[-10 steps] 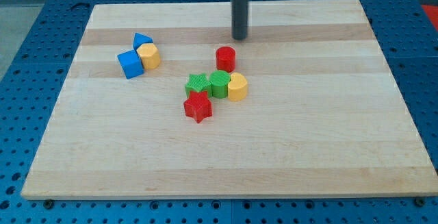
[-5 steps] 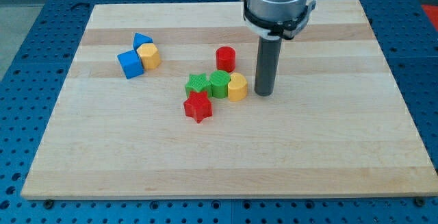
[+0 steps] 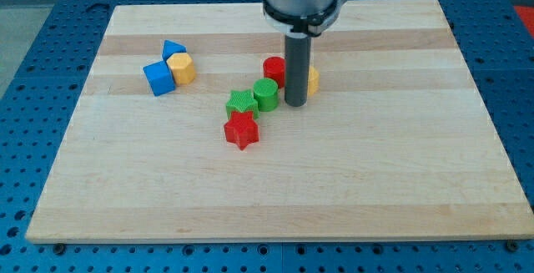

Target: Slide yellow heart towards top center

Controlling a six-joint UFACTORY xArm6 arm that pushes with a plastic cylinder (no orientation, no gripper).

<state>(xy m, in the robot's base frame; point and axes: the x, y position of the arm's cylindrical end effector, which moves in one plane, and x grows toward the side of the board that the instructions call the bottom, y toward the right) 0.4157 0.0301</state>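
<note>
The yellow heart point(image 3: 313, 80) lies near the board's middle, mostly hidden behind my rod; only its right edge shows. My tip point(image 3: 295, 104) rests on the board just below and in front of the heart, touching or nearly touching it. The red cylinder point(image 3: 274, 70) stands just left of the rod. A green cylinder point(image 3: 266, 94) sits left of my tip, with a ridged green block point(image 3: 241, 103) beside it and a red star point(image 3: 242, 130) below them.
At the upper left stand a blue cube point(image 3: 158, 78), a blue triangle point(image 3: 173, 49) and a yellow hexagonal block point(image 3: 181, 68), bunched together. The wooden board point(image 3: 400, 156) lies on a blue perforated table.
My tip came down from the top to the heart's right, then swept left in front of it. The yellow heart moved up and right, away from the green cylinder.
</note>
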